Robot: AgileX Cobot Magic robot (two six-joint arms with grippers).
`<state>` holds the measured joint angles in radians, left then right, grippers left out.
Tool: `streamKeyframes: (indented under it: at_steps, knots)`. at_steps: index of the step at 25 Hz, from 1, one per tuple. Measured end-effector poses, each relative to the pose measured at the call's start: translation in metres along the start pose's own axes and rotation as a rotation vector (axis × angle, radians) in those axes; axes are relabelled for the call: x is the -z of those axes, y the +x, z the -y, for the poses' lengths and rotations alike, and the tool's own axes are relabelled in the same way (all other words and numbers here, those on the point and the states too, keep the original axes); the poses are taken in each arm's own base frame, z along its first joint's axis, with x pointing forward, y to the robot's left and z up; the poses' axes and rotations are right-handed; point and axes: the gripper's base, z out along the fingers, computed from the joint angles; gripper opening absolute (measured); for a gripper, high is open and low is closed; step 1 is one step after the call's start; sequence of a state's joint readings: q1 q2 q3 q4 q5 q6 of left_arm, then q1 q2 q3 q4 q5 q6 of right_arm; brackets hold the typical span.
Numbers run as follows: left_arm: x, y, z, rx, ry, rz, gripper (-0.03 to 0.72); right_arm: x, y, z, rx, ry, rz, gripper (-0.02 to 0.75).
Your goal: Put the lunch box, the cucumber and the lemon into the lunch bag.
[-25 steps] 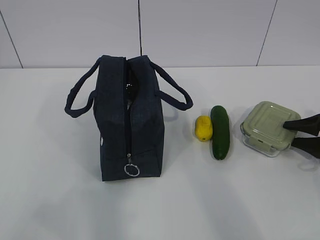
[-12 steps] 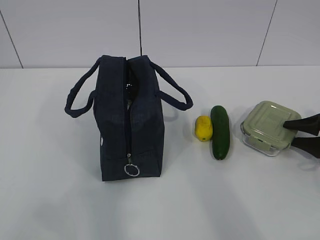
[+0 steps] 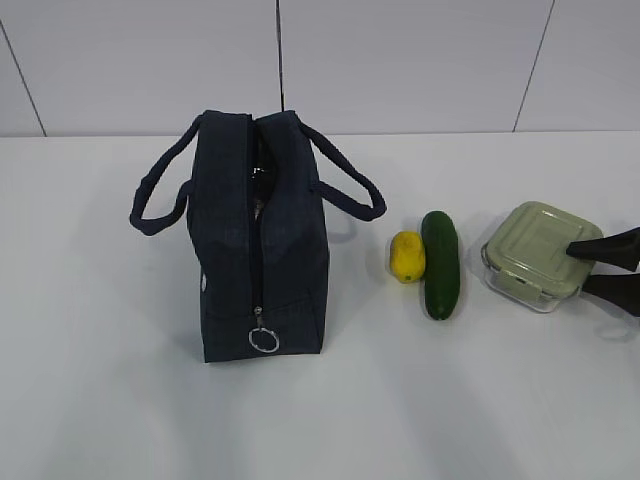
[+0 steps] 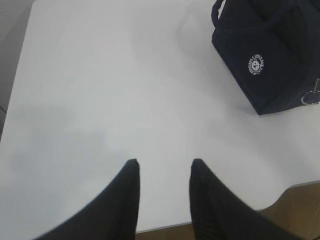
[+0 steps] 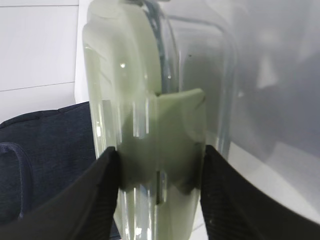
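Bag (image 3: 258,240) sits left of centre on the white table (image 3: 100,400), standing upright, zipper running down the near end with the silver ring pull (image 3: 263,340) hanging at the bottom, around 6 o'clock on the bag. The top looks parted, with a dark gap showing up near 12 o'clock. One handle (image 3: 155,200) loops out at 9 o'clock, the other at 3 o'clock.

In the left wrist view the left gripper (image 4: 162,170) hangs over bare table with its jaws apart and nothing between them. The bag (image 4: 270,55) is off at its 1 o'clock, well apart, little white round logo (image 4: 256,65) facing the camera.

Moving right from the bag: the lemon (image 3: 406,256) lies on the table at the bag's 3 o'clock, touching or just about touching the cucumber (image 3: 440,264) on its right side. The cucumber lies lengthwise, pointing 12 to 6.

Next over, near but apart from the cucumber, is the lunch box (image 3: 538,256), green lid up, sitting at a slight tilt. Can't tell whether its base is fully on the table. The right gripper (image 3: 590,268) comes in from the 3 o'clock edge and has it clamped, one finger (image 3: 600,247) on top of the lid and the other lower down at the glass side. The right wrist view backs that up: the lunch box (image 5: 155,125) fills the gap between both black fingers (image 5: 100,195), pads pressed against it, with the bag (image 5: 45,160) visible behind at 9 o'clock.
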<state>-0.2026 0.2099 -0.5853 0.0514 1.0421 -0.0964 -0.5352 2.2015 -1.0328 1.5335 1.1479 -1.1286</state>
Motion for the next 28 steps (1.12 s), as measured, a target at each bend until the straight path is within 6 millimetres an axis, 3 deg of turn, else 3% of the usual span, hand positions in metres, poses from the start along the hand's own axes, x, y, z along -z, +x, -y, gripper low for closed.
streamKeyframes:
  at_steps: [15, 21, 28]
  knots:
    - [-0.071, -0.069, 0.018, 0.087, 0.093, -0.139, 0.241, 0.0, 0.0, 0.0, -0.002, -0.001, 0.003, 0.369]
    - [-0.103, -0.085, 0.026, 0.163, 0.139, -0.2, 0.241, 0.0, -0.001, 0.0, -0.003, -0.003, 0.006, 0.369]
    - [-0.155, -0.094, 0.035, 0.245, 0.174, -0.337, 0.24, 0.0, -0.001, 0.0, -0.005, -0.004, 0.009, 0.369]
